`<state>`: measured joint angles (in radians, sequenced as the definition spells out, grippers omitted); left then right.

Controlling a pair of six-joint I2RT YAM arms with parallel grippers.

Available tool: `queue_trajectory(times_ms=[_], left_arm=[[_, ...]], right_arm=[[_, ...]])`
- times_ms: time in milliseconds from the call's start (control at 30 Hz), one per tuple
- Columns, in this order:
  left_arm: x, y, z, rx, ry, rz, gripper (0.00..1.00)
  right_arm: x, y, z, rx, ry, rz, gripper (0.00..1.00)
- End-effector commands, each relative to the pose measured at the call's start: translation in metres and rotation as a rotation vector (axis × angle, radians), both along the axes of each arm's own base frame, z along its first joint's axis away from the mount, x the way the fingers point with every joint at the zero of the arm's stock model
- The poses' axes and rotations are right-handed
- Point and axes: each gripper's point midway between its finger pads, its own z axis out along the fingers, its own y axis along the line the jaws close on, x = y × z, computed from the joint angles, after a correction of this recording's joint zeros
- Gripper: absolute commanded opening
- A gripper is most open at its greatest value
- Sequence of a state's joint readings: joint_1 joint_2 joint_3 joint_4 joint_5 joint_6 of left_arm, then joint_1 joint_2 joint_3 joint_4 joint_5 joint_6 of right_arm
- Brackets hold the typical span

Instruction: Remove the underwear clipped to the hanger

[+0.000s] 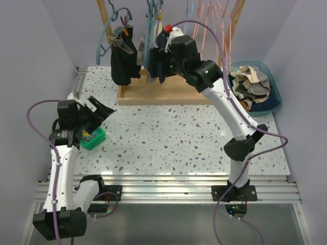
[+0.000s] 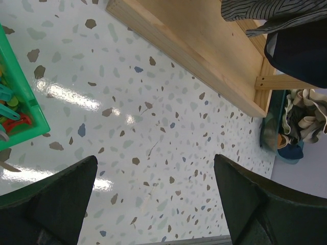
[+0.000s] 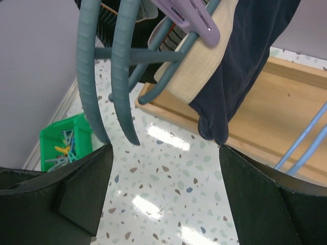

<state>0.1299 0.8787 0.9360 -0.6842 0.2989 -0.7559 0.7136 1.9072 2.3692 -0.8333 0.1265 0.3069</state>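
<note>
R pincer (image 3: 165, 149) open | underwear (image 3: 255, 56) just above/ahead, not gripped

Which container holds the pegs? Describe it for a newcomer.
On the speckled table, left side, in front of the wooden rack base, sits a small green bin of coloured pegs. The only other container, the blue tub at right, is bigger and holds fabric.

The right gripper (image 1: 159, 51) is raised among the hangers (image 1: 152, 23) on the wooden rack (image 1: 168, 96), with dark underwear (image 1: 125, 64) hanging just to its left. The left gripper (image 1: 104, 108) hovers above the table (image 1: 168, 138), jaws spread, near 1 green bin (image 1: 93, 139). A blue basin (image 1: 275, 91) of clothes sits at the right.
</note>
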Motion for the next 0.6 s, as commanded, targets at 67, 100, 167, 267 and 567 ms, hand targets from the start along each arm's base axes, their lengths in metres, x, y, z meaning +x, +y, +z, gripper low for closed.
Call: queue_trajectory(times_ms=[67, 100, 167, 267, 567], left_arm=[[0.0, -0.001, -0.001, 0.009, -0.003, -0.015, 1.0], [0.0, -0.001, -0.001, 0.01, -0.003, -0.014, 1.0], [0.0, 0.0, -0.001, 0.012, -0.002, -0.014, 1.0], [-0.002, -0.001, -0.003, 0.013, 0.002, -0.016, 1.0], [-0.004, -0.003, -0.008, 0.005, 0.009, -0.026, 1.0]], right_arm=[[0.02, 0.01, 0.029, 0.096, -0.082, -0.071, 0.89], [0.021, 0.011, 0.034, 0.105, -0.093, -0.073, 0.89], [0.028, 0.011, 0.031, 0.105, -0.096, -0.106, 0.89], [0.035, 0.001, 0.035, 0.105, -0.108, -0.185, 0.88], [0.039, -0.035, 0.039, -0.002, -0.153, -0.314, 0.76]])
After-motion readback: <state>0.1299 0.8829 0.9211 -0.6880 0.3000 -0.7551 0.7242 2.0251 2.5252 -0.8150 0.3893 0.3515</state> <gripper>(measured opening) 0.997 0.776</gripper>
